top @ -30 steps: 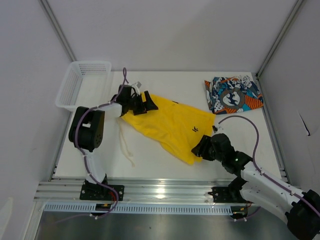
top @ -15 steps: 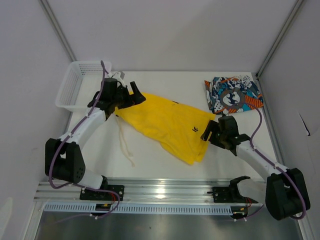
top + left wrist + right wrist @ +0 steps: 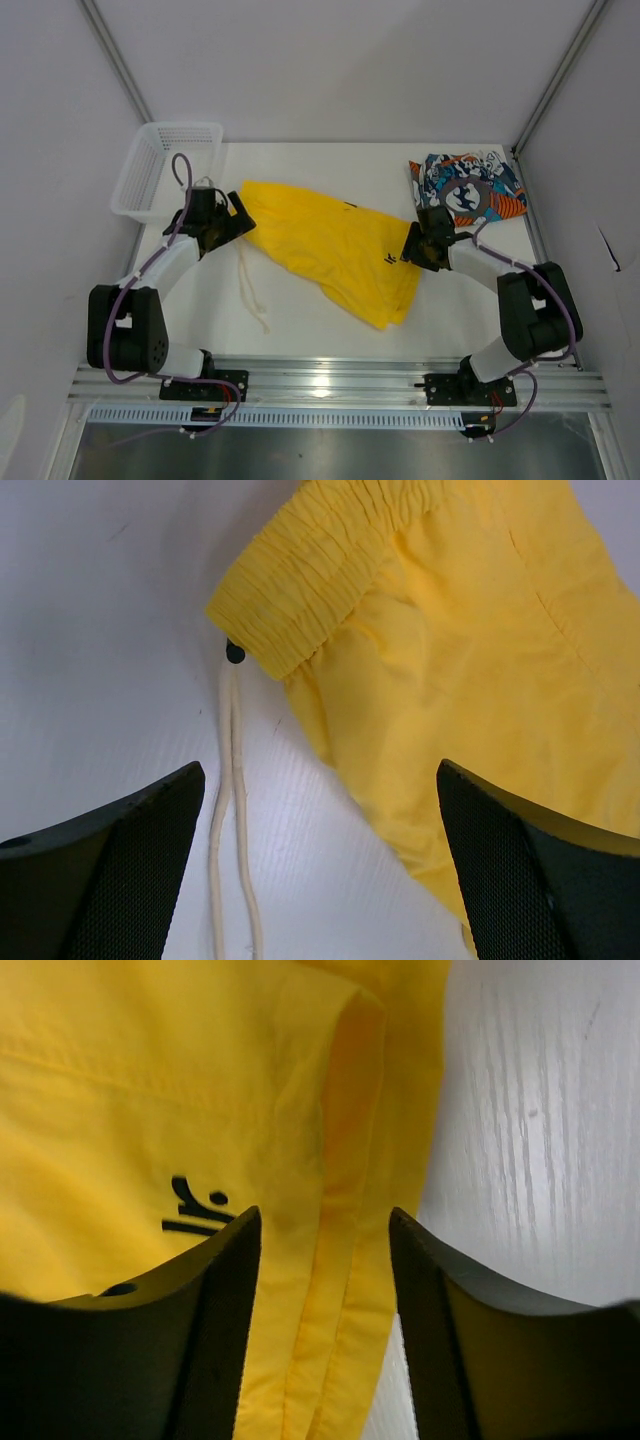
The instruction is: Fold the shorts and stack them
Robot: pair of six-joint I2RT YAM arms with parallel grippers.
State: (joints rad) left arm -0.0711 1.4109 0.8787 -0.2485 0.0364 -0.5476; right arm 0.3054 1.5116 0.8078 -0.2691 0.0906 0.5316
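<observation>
1. The yellow shorts lie spread across the middle of the table; the printed shorts sit at its far right corner.
2. The left gripper hangs spread wide over the waistband corner and the drawstring.
3. The right gripper stands parted astride the yellow hem.

A robotics lab test cell: a white table boxed in by plain pale panels, left arm and right arm bolted to an aluminium rail.

Holding left gripper wide apart above the bench, framing yellow shorts at two o'clock, white drawstring at seven.
</observation>
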